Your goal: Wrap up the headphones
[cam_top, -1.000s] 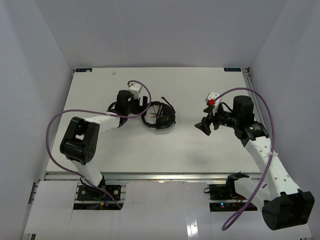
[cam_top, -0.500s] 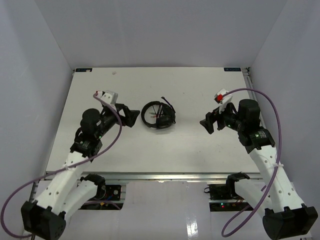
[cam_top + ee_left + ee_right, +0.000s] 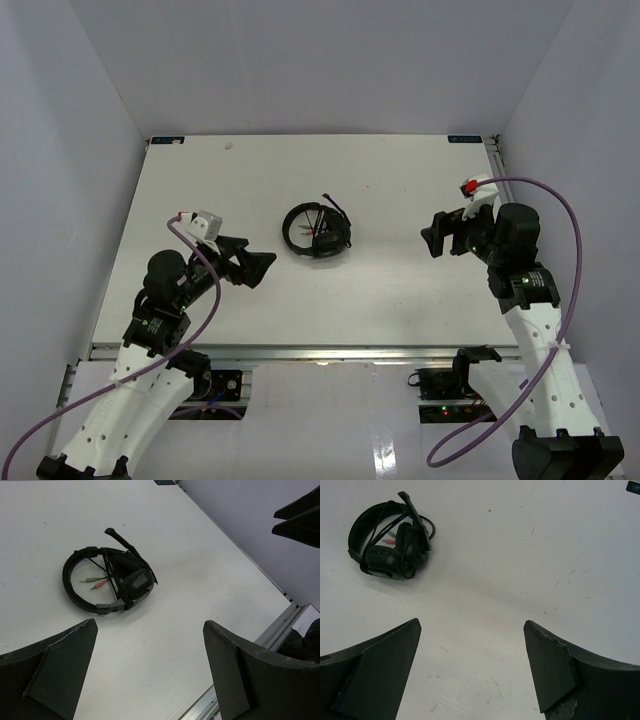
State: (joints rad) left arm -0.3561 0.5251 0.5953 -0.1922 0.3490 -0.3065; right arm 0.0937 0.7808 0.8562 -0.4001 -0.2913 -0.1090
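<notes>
The headphones (image 3: 318,232) lie at centre frame on the white table (image 3: 380,180), coloured plugs (image 3: 100,584) inside the headband. The left gripper (image 3: 252,266), lower left, and the right gripper (image 3: 437,236), right, gape empty, well apart from them.

Left gripper (image 3: 256,262) is backing away from the headphones (image 3: 318,233). A second ago it was right up against the headband's left side; now it's sitting well apart, toward the near-left of the table (image 3: 380,300), with the left arm folding back toward its base. Right gripper (image 3: 436,238) is retreating too, sliding right and a bit toward the far edge, so the gap on both sides of the headset is widening.
</notes>
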